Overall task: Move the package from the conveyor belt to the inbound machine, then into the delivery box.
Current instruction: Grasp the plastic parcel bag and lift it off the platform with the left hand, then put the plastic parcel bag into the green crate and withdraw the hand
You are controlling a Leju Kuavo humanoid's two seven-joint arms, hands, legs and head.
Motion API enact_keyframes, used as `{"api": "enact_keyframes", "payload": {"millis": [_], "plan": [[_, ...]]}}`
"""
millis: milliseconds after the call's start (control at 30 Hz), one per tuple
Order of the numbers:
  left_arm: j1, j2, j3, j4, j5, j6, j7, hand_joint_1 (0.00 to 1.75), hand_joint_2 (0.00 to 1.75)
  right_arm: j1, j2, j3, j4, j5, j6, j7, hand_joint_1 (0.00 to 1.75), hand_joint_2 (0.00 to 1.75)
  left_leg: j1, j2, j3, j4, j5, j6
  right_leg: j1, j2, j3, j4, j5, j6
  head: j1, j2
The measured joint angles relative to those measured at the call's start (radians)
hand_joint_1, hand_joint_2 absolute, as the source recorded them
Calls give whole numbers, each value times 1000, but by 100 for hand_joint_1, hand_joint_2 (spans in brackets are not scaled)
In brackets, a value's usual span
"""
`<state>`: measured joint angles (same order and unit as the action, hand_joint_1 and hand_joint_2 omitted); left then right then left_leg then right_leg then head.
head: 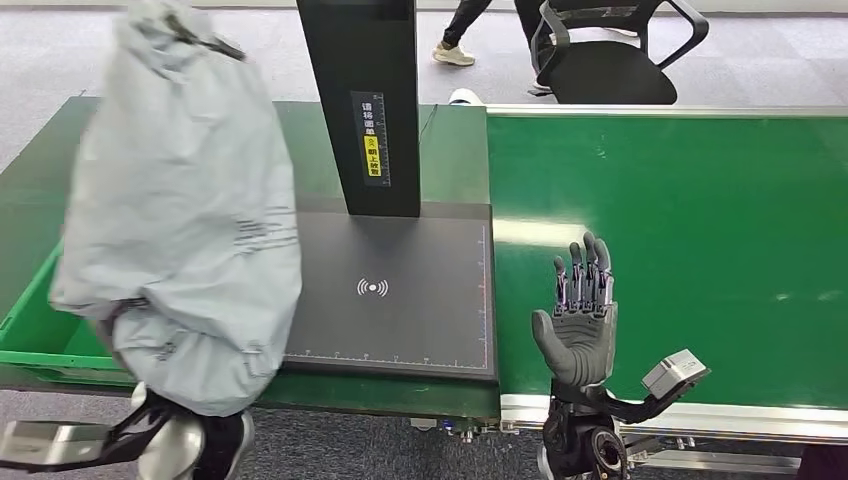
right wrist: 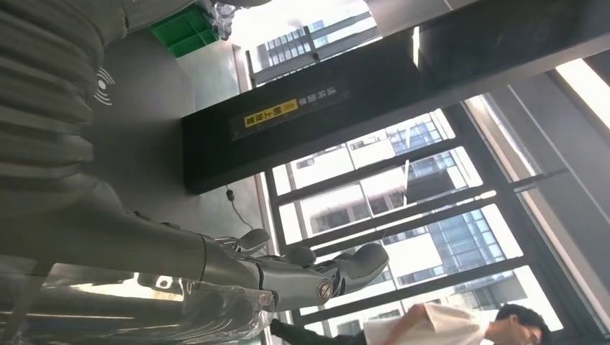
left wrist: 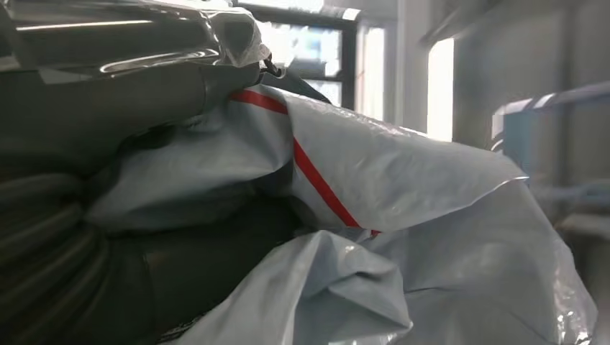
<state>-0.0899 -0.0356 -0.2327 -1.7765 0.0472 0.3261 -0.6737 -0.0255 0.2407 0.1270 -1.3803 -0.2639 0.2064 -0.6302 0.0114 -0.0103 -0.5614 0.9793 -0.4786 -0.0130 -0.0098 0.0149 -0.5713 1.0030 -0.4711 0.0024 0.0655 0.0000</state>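
Observation:
A large pale grey plastic package [head: 185,210] hangs in the air at the left, above the green delivery box [head: 40,320] and the left edge of the black inbound machine plate [head: 400,290]. My left hand holds it from below, hidden by the bag in the head view; the left wrist view shows the crumpled package [left wrist: 403,180] with a red stripe against the dark fingers [left wrist: 180,266]. My right hand [head: 580,315] stands upright over the near edge of the green conveyor belt [head: 690,230], fingers apart and holding nothing. The same right hand [right wrist: 288,269] shows in the right wrist view.
The machine's black post [head: 365,100] rises behind the plate. A black office chair [head: 610,50] and a person's legs [head: 460,30] are beyond the belt. A person in white [right wrist: 446,327] appears in the right wrist view.

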Motion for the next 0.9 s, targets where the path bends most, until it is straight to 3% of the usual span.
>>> {"api": "enact_keyframes", "payload": {"millis": [267,567,700,900], "plan": [[-15,-2,310,-42,98,-132,0,171,175,8,0,-12,-12,-6,0,0,0,175,0,0,0,0,0,0,0,0,0,0,0,0,0,0],[-66,79,610,183,107,-126,6,162,175,28,7,-19,-31,-6,14,1,0,175,0,1,0,0,0,0,0,1,-1,0,0,0,0,0],[-96,119,676,304,38,-118,23,160,175,34,10,-22,-34,-6,20,2,0,175,0,1,0,0,0,0,0,1,-1,0,0,0,0,0],[-191,167,698,494,-55,-116,44,161,175,41,17,-26,-38,1,34,5,0,175,0,1,0,0,1,0,0,0,-1,0,0,0,0,0]]}}
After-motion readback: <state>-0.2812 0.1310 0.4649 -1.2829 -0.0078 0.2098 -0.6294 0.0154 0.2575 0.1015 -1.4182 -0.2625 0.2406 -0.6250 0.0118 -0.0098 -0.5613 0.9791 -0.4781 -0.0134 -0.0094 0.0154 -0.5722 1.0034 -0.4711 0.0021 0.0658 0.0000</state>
